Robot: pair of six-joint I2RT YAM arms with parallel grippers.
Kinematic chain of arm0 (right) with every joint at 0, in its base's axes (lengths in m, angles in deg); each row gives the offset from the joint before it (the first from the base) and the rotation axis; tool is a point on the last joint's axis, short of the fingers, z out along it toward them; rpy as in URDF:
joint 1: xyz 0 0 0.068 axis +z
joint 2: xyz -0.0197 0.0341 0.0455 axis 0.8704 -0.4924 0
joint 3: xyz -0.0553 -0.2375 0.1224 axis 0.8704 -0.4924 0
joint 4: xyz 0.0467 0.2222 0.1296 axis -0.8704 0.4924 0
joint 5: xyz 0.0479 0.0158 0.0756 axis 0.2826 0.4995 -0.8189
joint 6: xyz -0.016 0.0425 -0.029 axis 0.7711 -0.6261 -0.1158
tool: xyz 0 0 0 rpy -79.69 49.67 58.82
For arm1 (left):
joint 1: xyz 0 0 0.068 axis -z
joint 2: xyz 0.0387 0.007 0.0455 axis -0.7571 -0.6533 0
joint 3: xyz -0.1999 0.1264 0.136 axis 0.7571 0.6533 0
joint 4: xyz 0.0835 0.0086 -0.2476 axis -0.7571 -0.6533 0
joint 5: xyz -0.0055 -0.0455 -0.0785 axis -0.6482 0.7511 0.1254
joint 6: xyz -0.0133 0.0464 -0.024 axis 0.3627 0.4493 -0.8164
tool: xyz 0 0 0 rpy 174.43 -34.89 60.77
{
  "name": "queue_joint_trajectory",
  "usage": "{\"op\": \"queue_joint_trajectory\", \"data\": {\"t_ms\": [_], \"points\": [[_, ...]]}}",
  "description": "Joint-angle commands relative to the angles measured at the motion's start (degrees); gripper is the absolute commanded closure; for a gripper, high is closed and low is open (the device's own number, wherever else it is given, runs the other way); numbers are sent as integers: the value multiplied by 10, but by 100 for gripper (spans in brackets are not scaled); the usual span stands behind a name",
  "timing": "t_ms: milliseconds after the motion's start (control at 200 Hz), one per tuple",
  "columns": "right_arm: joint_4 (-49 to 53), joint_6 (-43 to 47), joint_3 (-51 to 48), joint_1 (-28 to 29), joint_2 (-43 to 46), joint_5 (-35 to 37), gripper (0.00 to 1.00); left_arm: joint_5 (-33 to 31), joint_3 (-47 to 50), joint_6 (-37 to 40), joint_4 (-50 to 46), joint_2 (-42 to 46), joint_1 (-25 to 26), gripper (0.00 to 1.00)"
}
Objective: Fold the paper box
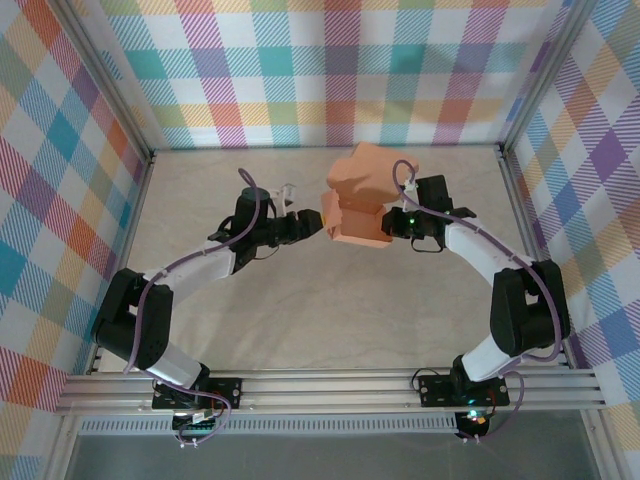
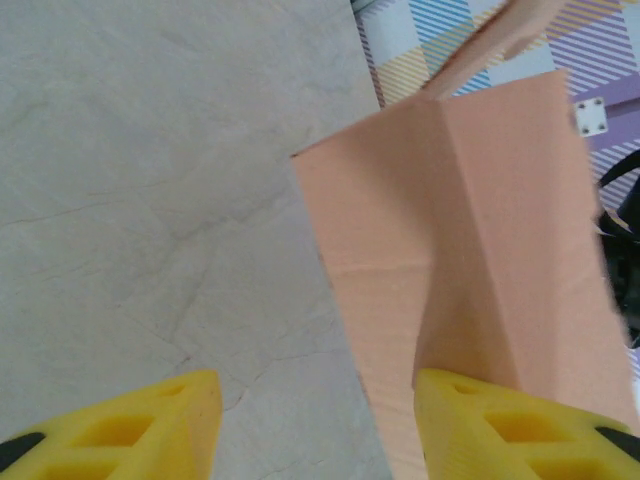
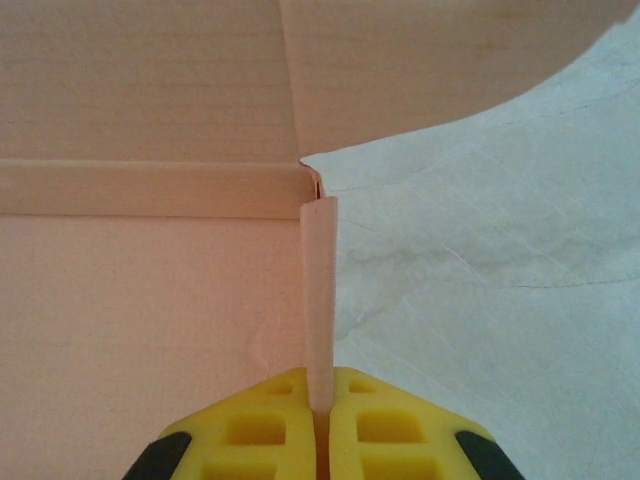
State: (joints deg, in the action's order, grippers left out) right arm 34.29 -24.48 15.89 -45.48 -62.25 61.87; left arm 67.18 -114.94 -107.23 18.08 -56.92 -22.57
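From its base at 7 o'clock on the tabletop (image 1: 300, 320), the left arm (image 1: 150, 300) doubles back at a low elbow, then runs toward 2 o'clock. The right arm (image 1: 520, 310) rises from 5 o'clock, bends at a raised elbow by the right rail and reaches in toward 10 o'clock. The two wrists face each other across the middle.

The left tool (image 1: 310, 224) lies at the box's (image 1: 360, 195) 9 o'clock side. Its yellow fingers (image 2: 500, 430) are spread wide, one over bare tabletop and the other over the salmon card, with the box's edge running between them. The right tool (image 1: 392, 222) comes in at the box's 3 o'clock side. Its jaws are pressed together on a thin upright flap (image 3: 320, 280), seen edge-on from the wrist.

The box sits just past the tabletop's centre, toward 12 o'clock. It is partly formed, with a lower block between the tools and a larger panel tilting up behind it toward the plaid back wall (image 1: 330, 70).
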Motion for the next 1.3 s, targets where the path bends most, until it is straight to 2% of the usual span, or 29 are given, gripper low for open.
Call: {"op": "queue_joint_trajectory", "data": {"t_ms": [0, 410, 835, 1295], "points": [[8, 5, 12, 3, -6, 12, 100, 14, -24, 5, 4, -14, 8, 49], [28, 29, 20, 31, -10, 72, 100, 18, -37, 3, 7, -54, 21, 54], [59, 44, 9, 87, -29, 203, 100, 18, 5, 2, 5, -72, 27, 62], [58, 29, -17, 121, -47, 223, 100, 36, 41, -18, 29, -125, 40, 71]]}}
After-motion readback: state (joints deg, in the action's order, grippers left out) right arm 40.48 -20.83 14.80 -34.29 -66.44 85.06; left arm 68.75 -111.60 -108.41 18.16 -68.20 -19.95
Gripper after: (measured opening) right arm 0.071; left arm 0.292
